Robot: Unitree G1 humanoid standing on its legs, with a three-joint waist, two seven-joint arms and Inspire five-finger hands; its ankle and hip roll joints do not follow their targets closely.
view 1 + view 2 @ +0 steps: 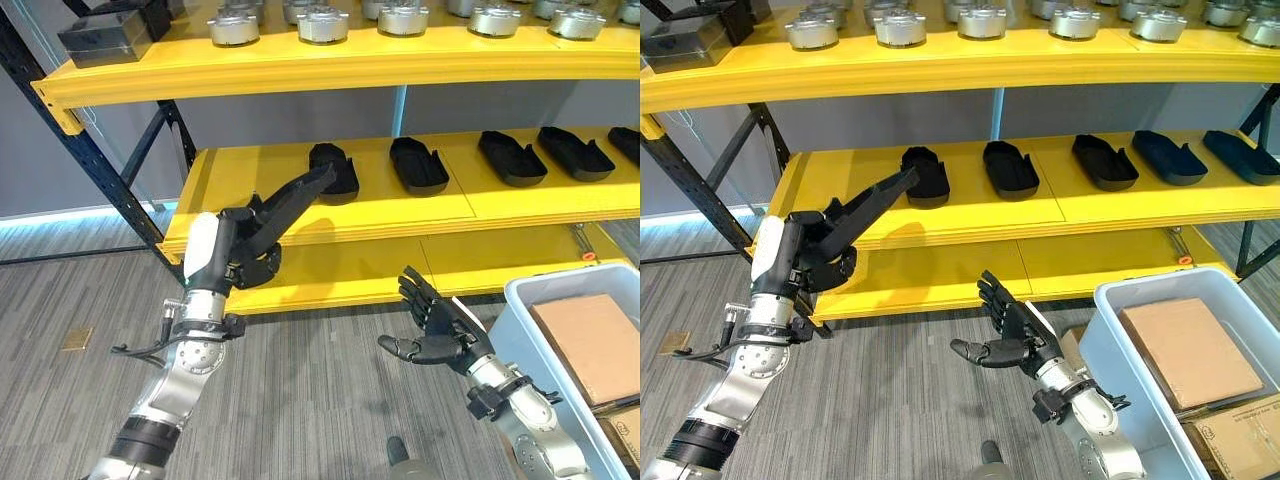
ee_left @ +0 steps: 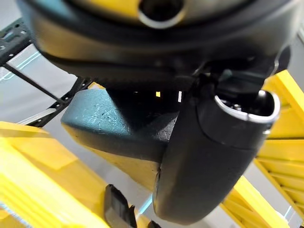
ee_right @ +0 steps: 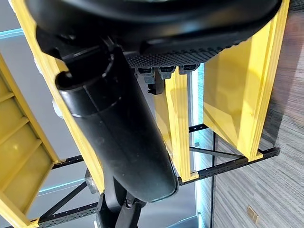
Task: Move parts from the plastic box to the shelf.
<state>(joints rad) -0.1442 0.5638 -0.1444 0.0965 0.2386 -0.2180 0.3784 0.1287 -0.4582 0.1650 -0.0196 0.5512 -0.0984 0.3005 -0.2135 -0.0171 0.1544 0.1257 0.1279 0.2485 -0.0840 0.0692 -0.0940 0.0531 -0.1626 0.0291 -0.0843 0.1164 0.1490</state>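
My left hand [image 1: 248, 252] is shut on a long black part [image 1: 300, 195]. The part slants up and to the right, and its tip reaches the front of the yellow middle shelf [image 1: 400, 215], next to a black part [image 1: 336, 170] lying there. The held part's dark textured body [image 2: 114, 128] shows past my thumb [image 2: 209, 156] in the left wrist view. My right hand [image 1: 437, 325] hovers open and holds nothing, low in front of the bottom shelf and just left of the grey plastic box [image 1: 522, 297].
Several more black parts [image 1: 418, 165] lie in a row along the middle shelf. The top shelf [image 1: 300, 70] carries silver round parts [image 1: 322, 24] and a black box [image 1: 105, 38]. Cardboard boxes [image 1: 590, 340] lie in the plastic box. Dark shelf braces [image 1: 110, 180] stand left.
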